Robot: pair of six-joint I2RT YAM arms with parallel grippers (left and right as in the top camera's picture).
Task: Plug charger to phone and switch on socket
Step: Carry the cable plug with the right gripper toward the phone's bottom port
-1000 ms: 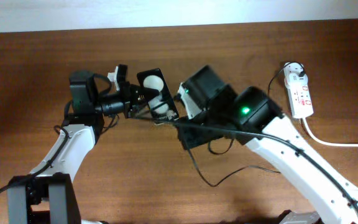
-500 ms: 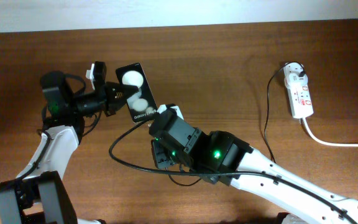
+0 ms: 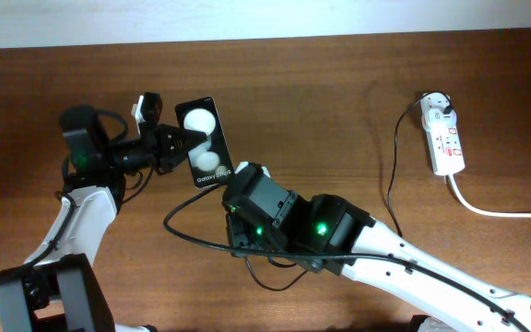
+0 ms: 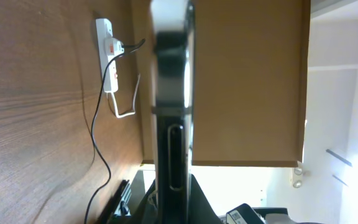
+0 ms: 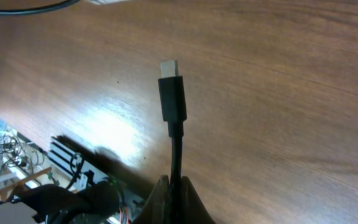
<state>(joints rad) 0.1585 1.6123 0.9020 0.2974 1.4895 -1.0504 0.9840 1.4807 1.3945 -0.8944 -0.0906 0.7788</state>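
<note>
We have the right tool (image 5: 174, 190) clamped on the charger (image 5: 171, 99) just behind its tip, which sticks out free above the bench (image 5: 278, 93). The left tool (image 3: 173, 146) is clamped on the phone (image 3: 206, 143), whose lower end sits just beside the right tool. We see the plug (image 3: 439, 104) seated in the socket (image 3: 442, 138), far right, well apart.
</note>
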